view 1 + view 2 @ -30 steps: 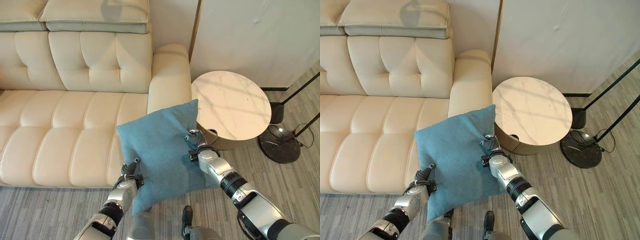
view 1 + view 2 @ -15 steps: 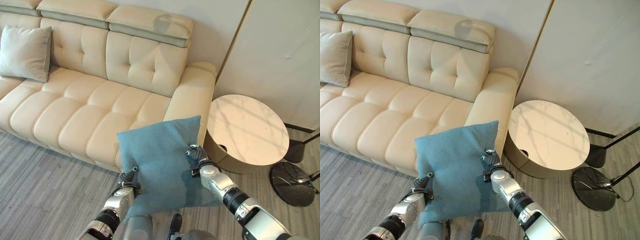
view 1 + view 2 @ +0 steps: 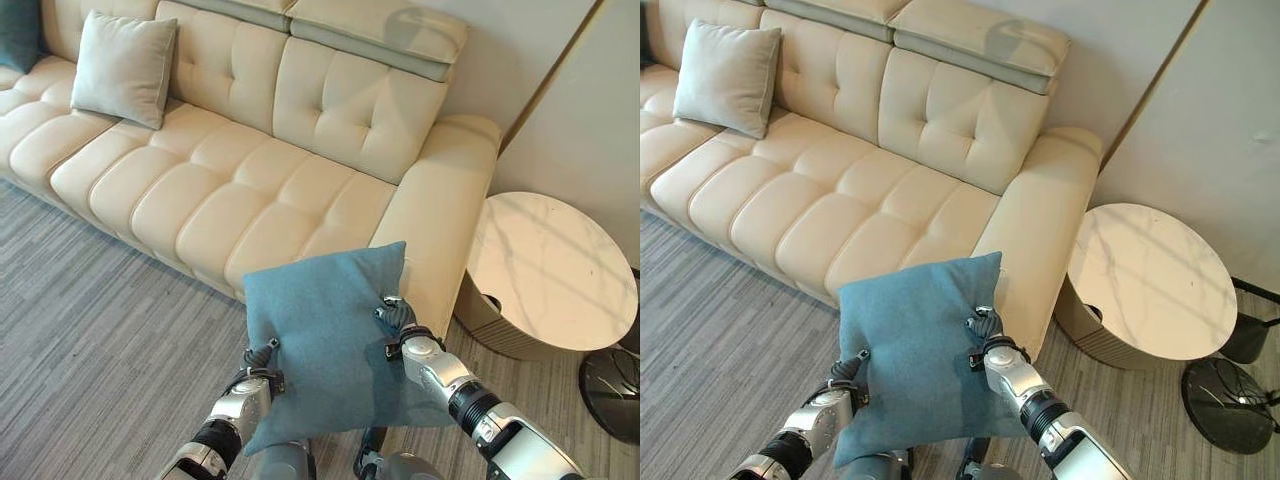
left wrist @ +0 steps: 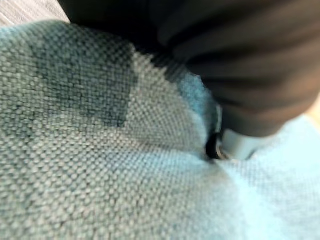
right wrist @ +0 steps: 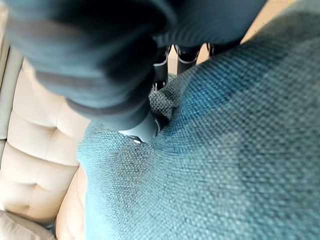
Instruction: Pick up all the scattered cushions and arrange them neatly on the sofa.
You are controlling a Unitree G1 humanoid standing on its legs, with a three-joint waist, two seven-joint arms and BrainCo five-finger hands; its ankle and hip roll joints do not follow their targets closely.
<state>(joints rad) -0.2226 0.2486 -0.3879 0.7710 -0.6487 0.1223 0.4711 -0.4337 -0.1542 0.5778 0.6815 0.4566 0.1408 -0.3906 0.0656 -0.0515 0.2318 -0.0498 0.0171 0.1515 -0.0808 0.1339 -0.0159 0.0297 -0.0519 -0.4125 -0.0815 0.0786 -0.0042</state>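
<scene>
A blue cushion point(image 3: 325, 345) is held up in the lower middle of the left eye view, in front of the front edge of a cream sofa point(image 3: 250, 180) and above a grey striped floor point(image 3: 90, 320). The cushion is carried between both hands and is tilted, its upper right corner reaching up towards the sofa's right armrest point(image 3: 445, 210). The left hand point(image 3: 262, 360) is seen at the cushion's lower left edge, with its fingers curled onto the fabric; in the left wrist view the weave is bunched and pinched right beside the dark cover. The right hand point(image 3: 397, 322) is seen at the cushion's right edge, with its fingers closed on a fold of the cloth, and in the right wrist view a pinch of blue fabric point(image 5: 165, 102) is gripped between the thumb and the fingers. A light grey cushion point(image 3: 122, 68) is propped against the sofa's backrest in the upper left of the frame, well apart from the blue one. A round marble-topped side table point(image 3: 555, 270) is placed just beside the armrest at the right of the frame.
</scene>
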